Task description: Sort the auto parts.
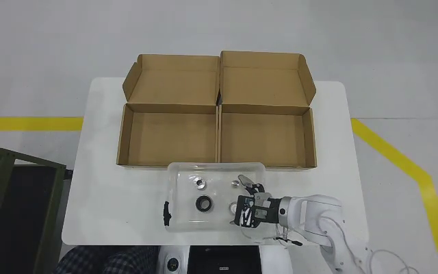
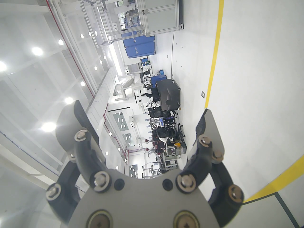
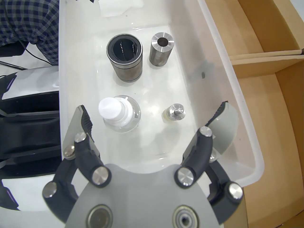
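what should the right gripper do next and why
Probably shift sideways to centre on a single part before going down. The right gripper hangs open over the clear bin, and both the white-capped part and the small metal stud sit between its fingers, so closing from here might catch both.

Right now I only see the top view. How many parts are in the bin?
Observer: Four, by the right wrist view: a bearing, a cylinder, a white-capped piece and a stud in the bin.
Operator: Are the big ones lying down?
Observer: No. Bearing and cylinder stand upright, side by side, not touching.
Operator: Is the left gripper holding anything?
Observer: No. The left gripper is open and empty.
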